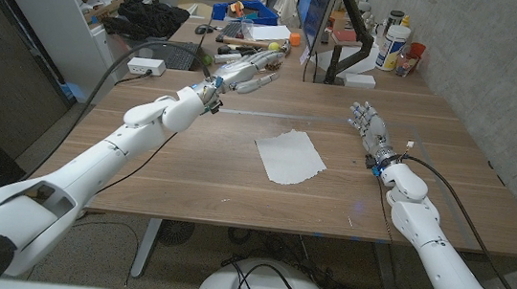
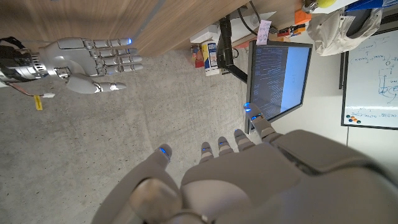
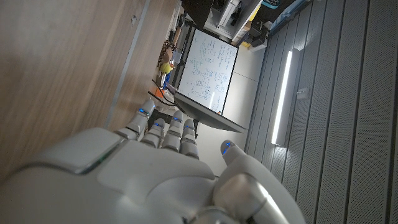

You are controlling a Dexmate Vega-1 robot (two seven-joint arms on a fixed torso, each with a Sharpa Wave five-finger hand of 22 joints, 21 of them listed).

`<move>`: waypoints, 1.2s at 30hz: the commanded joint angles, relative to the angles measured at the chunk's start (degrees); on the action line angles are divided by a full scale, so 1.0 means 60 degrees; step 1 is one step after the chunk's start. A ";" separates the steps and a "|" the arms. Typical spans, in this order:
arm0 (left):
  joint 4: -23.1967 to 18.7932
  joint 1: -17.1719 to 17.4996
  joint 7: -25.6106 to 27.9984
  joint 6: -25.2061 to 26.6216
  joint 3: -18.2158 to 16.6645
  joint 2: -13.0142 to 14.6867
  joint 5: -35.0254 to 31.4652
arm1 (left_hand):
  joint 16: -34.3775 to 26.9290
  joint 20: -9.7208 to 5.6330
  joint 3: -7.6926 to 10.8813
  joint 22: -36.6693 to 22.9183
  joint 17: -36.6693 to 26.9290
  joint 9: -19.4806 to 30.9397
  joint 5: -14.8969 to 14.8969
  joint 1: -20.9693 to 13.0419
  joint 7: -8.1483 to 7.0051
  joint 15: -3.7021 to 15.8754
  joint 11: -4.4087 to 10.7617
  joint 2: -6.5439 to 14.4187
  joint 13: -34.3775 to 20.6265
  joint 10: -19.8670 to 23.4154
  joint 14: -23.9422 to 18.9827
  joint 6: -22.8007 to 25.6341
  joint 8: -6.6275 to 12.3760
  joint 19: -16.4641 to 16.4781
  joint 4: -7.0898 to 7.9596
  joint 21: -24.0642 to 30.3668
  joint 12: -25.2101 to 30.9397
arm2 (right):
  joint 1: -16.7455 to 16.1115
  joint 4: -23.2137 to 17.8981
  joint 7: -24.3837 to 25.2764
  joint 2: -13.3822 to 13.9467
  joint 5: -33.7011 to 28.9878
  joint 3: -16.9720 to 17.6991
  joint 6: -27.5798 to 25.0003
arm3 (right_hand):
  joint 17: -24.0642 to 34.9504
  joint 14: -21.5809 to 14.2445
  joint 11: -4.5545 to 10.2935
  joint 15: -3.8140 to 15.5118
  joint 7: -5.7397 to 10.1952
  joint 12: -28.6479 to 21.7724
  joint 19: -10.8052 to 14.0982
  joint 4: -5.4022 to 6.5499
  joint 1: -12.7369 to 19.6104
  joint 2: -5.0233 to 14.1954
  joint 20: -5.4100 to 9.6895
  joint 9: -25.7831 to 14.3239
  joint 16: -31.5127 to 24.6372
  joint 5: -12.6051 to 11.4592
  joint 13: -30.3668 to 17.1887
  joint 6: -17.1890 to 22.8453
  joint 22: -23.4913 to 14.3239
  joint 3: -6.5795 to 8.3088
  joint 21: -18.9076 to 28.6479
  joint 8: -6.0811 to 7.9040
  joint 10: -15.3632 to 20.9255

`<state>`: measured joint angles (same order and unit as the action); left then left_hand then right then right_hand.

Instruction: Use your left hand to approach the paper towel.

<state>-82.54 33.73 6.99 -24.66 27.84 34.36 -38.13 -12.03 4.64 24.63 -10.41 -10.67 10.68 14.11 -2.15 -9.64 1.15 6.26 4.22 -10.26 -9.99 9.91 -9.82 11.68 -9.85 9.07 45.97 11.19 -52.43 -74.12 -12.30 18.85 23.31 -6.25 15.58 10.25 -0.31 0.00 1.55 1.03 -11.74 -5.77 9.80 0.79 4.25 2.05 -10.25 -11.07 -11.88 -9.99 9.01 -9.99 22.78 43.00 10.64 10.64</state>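
Hovering over the back part of the wooden surface (image 1: 188, 171), the left hand (image 1: 247, 69) holds nothing, its fingers stretched out and a little apart, pointing toward the clutter at the back edge rather than toward the paper towel (image 1: 289, 156). That towel lies flat near the middle of the surface, well apart from the left hand and nearer the robot than the hand is, so the approach is hardly begun. The chief risk, as I judge it, is direction: the hand would have to draw back and swing inward, and with the arm so extended a sweep could carry the fingers into the monitor (image 1: 315, 21) or the objects heaped behind it. A thin sheet like this will likely slide or lift if the hand comes in low and fast, pushing it off its place. The right hand (image 1: 369, 127) hovers on edge beside the towel's far right, fingers apart and empty; too wide a reach could bring the two hands together.
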 commanded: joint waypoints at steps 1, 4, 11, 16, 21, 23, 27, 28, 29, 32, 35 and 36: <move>0.0048 -0.0212 -0.0189 -0.0119 0.0247 -0.0076 -0.0268 | 0.0053 -0.0091 -0.0043 -0.0012 -0.0014 0.0019 0.0062 -0.0045 -0.0061 0.0076 0.0050 -0.0104 -0.0029 -0.0618 0.0803 -0.0398 -0.0001 -0.1917 -0.0030 -0.0042 -0.0024 | -0.0091 -0.0049 0.0000 0.0076 0.0033 0.0041 0.0084 | 0.0034 -0.0043 0.0053 0.0291 -0.0031 0.0004 -0.0001 0.0025 0.0099 0.0880 0.0739 -0.0038 0.0008 -0.0035 -0.0046 0.0093 -0.0026 0.0058 -0.0043 0.0037 0.0060; 0.0014 -0.0219 -0.0268 -0.0135 0.0271 -0.0084 -0.0257 | 0.0056 -0.0095 -0.0054 -0.0012 -0.0013 0.0019 0.0069 -0.0048 -0.0073 0.0076 0.0057 -0.0119 -0.0029 -0.0619 0.0801 -0.0408 -0.0006 -0.1925 -0.0035 -0.0054 -0.0025 | -0.0096 -0.0038 -0.0015 0.0092 0.0049 0.0054 0.0104 | 0.0033 -0.0047 0.0034 0.0290 -0.0035 0.0005 0.0000 0.0025 0.0098 0.0878 0.0741 -0.0038 0.0007 -0.0035 -0.0046 0.0093 -0.0027 0.0058 -0.0053 0.0036 0.0059; 0.0051 -0.0299 -0.0495 -0.0128 0.0377 -0.0143 -0.0279 | 0.0064 -0.0093 -0.0086 -0.0010 -0.0010 0.0019 0.0089 -0.0064 -0.0072 0.0080 0.0062 -0.0173 -0.0029 -0.0598 0.0797 -0.0405 -0.0007 -0.1921 -0.0059 -0.0077 -0.0018 | -0.0071 0.0029 -0.0069 0.0117 0.0064 0.0046 0.0145 | 0.0031 -0.0041 0.0033 0.0281 -0.0028 0.0005 -0.0001 0.0023 0.0100 0.0877 0.0743 -0.0038 0.0012 -0.0035 -0.0046 0.0099 -0.0028 0.0059 -0.0076 0.0036 0.0062; 0.0190 -0.0400 -0.0615 -0.0214 0.0477 -0.0210 -0.0250 | 0.0071 -0.0092 -0.0107 -0.0009 -0.0007 0.0018 0.0102 -0.0077 -0.0079 0.0049 0.0067 -0.0212 -0.0029 -0.0590 0.0800 -0.0408 -0.0009 -0.1909 -0.0078 -0.0090 -0.0016 | -0.0067 0.0050 -0.0088 0.0136 0.0071 0.0047 0.0168 | 0.0030 -0.0045 0.0039 0.0275 -0.0030 0.0007 -0.0001 0.0024 0.0099 0.0877 0.0732 -0.0038 0.0012 -0.0035 -0.0046 0.0098 -0.0028 0.0059 -0.0093 0.0034 0.0059; 0.0299 -0.0478 -0.0705 -0.0298 0.0541 -0.0267 -0.0200 | 0.0081 -0.0084 -0.0131 -0.0008 -0.0005 0.0018 0.0120 -0.0093 -0.0081 0.0040 0.0075 -0.0253 -0.0029 -0.0593 0.0807 -0.0428 -0.0018 -0.1920 -0.0099 -0.0115 -0.0020 | -0.0075 0.0039 -0.0111 0.0159 0.0075 0.0048 0.0208 | 0.0029 -0.0042 0.0041 0.0292 -0.0028 0.0008 0.0000 0.0024 0.0098 0.0874 0.0729 -0.0038 0.0013 -0.0034 -0.0046 0.0106 -0.0029 0.0057 -0.0109 0.0036 0.0057; 0.0347 -0.0502 -0.0740 -0.0342 0.0549 -0.0284 -0.0151 | 0.0083 -0.0085 -0.0138 -0.0007 -0.0004 0.0018 0.0125 -0.0098 -0.0082 0.0042 0.0081 -0.0265 -0.0028 -0.0593 0.0808 -0.0433 -0.0020 -0.1917 -0.0105 -0.0120 -0.0020 | -0.0075 0.0035 -0.0105 0.0172 0.0052 0.0038 0.0229 | 0.0030 -0.0040 0.0034 0.0285 -0.0034 0.0010 0.0004 0.0021 0.0099 0.0874 0.0727 -0.0038 0.0013 -0.0034 -0.0046 0.0105 -0.0029 0.0055 -0.0114 0.0035 0.0055; 0.0432 -0.0561 -0.0899 -0.0419 0.0596 -0.0290 -0.0084 | 0.0090 -0.0087 -0.0155 -0.0006 -0.0002 0.0017 0.0140 -0.0115 -0.0081 0.0054 0.0072 -0.0297 -0.0028 -0.0599 0.0812 -0.0447 -0.0025 -0.1911 -0.0123 -0.0135 -0.0024 | -0.0073 0.0043 -0.0127 0.0185 0.0049 0.0024 0.0267 | 0.0031 -0.0038 0.0009 0.0289 -0.0032 0.0005 0.0005 0.0024 0.0094 0.0872 0.0728 -0.0038 0.0014 -0.0033 -0.0046 0.0103 -0.0030 0.0051 -0.0128 0.0033 0.0068; 0.0448 -0.0573 -0.0956 -0.0429 0.0608 -0.0294 -0.0058 | 0.0091 -0.0082 -0.0158 -0.0006 -0.0001 0.0017 0.0143 -0.0118 -0.0090 0.0057 0.0066 -0.0303 -0.0028 -0.0599 0.0811 -0.0455 -0.0028 -0.1917 -0.0126 -0.0140 -0.0024 | -0.0077 0.0036 -0.0126 0.0193 0.0040 0.0018 0.0273 | 0.0030 -0.0039 0.0036 0.0285 -0.0026 0.0005 0.0007 0.0024 0.0094 0.0869 0.0731 -0.0038 0.0014 -0.0033 -0.0046 0.0109 -0.0030 0.0051 -0.0132 0.0035 0.0068; 0.0468 -0.0577 -0.0991 -0.0437 0.0617 -0.0303 -0.0035 | 0.0094 -0.0083 -0.0162 -0.0006 -0.0001 0.0017 0.0146 -0.0122 -0.0088 0.0050 0.0069 -0.0309 -0.0028 -0.0604 0.0816 -0.0469 -0.0034 -0.1922 -0.0130 -0.0146 -0.0026 | -0.0083 0.0029 -0.0130 0.0198 0.0040 0.0014 0.0281 | 0.0030 -0.0043 0.0038 0.0284 -0.0020 0.0004 0.0009 0.0025 0.0093 0.0870 0.0726 -0.0038 0.0013 -0.0033 -0.0046 0.0109 -0.0030 0.0051 -0.0134 0.0034 0.0070; 0.0523 -0.0597 -0.1104 -0.0479 0.0650 -0.0323 0.0026 | 0.0105 -0.0078 -0.0173 -0.0005 0.0000 0.0017 0.0156 -0.0132 -0.0096 0.0038 0.0078 -0.0329 -0.0028 -0.0614 0.0837 -0.0489 -0.0041 -0.1935 -0.0141 -0.0162 -0.0031 | -0.0097 0.0013 -0.0127 0.0212 0.0030 0.0001 0.0296 | 0.0029 -0.0040 0.0034 0.0288 -0.0014 0.0006 0.0006 0.0026 0.0092 0.0868 0.0725 -0.0038 0.0015 -0.0032 -0.0046 0.0109 -0.0031 0.0050 -0.0144 0.0033 0.0068; 0.0578 -0.0628 -0.1207 -0.0544 0.0697 -0.0335 0.0054 | 0.0109 -0.0076 -0.0185 -0.0004 0.0001 0.0017 0.0165 -0.0143 -0.0099 0.0019 0.0085 -0.0350 -0.0028 -0.0626 0.0842 -0.0504 -0.0046 -0.1939 -0.0153 -0.0176 -0.0035 | -0.0103 0.0008 -0.0128 0.0219 0.0034 -0.0011 0.0301 | 0.0028 -0.0043 0.0028 0.0283 -0.0005 0.0005 0.0008 0.0023 0.0094 0.0868 0.0716 -0.0038 0.0015 -0.0032 -0.0046 0.0118 -0.0031 0.0050 -0.0153 0.0036 0.0070; 0.0604 -0.0650 -0.1273 -0.0568 0.0727 -0.0341 0.0061 | 0.0109 -0.0075 -0.0190 -0.0004 0.0002 0.0017 0.0169 -0.0147 -0.0101 0.0018 0.0064 -0.0358 -0.0029 -0.0636 0.0839 -0.0509 -0.0047 -0.1938 -0.0157 -0.0180 -0.0039 | -0.0108 0.0005 -0.0117 0.0222 0.0019 -0.0019 0.0312 | 0.0028 -0.0041 0.0034 0.0288 -0.0001 0.0006 0.0009 0.0025 0.0092 0.0867 0.0717 -0.0038 0.0015 -0.0032 -0.0046 0.0122 -0.0031 0.0049 -0.0155 0.0038 0.0068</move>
<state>-80.16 30.62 1.69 -26.96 31.25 32.72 -38.70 -11.61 4.19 23.75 -10.42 -10.68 10.68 14.65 -2.76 -9.81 1.15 6.24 2.55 -10.26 -9.98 9.91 -10.01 11.41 -9.85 8.19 45.20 11.20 -52.91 -73.96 -12.96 19.94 23.65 -6.05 17.02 10.25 -0.31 0.00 1.55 0.71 -11.75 -5.78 9.80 0.79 4.25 2.05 -10.25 -11.07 -11.88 -9.98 9.32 -9.99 22.78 42.14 10.64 10.64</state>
